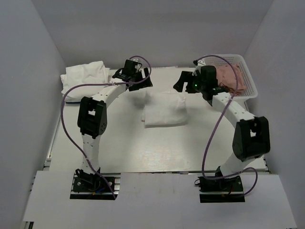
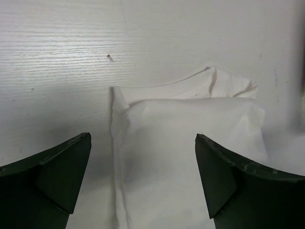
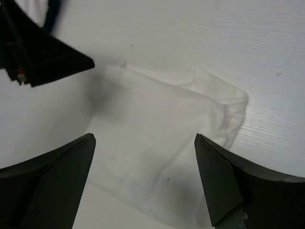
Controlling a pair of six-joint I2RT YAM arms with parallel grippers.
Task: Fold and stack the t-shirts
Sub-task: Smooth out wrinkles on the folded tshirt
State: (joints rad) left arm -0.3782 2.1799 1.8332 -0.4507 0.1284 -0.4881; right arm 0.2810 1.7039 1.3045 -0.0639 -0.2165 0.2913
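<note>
A folded white t-shirt [image 1: 164,109] lies flat as a rectangular bundle in the middle of the table. My left gripper [image 1: 144,80] hovers over its back left corner, and my right gripper [image 1: 181,83] over its back right corner. In the left wrist view the t-shirt [image 2: 186,143] lies below the left gripper [image 2: 143,138], whose jaws stand wide apart and hold nothing. The right wrist view shows the t-shirt [image 3: 162,129] under the open, empty right gripper [image 3: 145,138]. A second heap of white t-shirts [image 1: 86,76] sits at the back left corner.
A white plastic basket [image 1: 249,78] holding pinkish cloth [image 1: 231,78] stands at the back right, close behind the right arm. Grey walls enclose the table on the left, back and right. A finger of the left gripper [image 3: 43,55] shows at the top left of the right wrist view.
</note>
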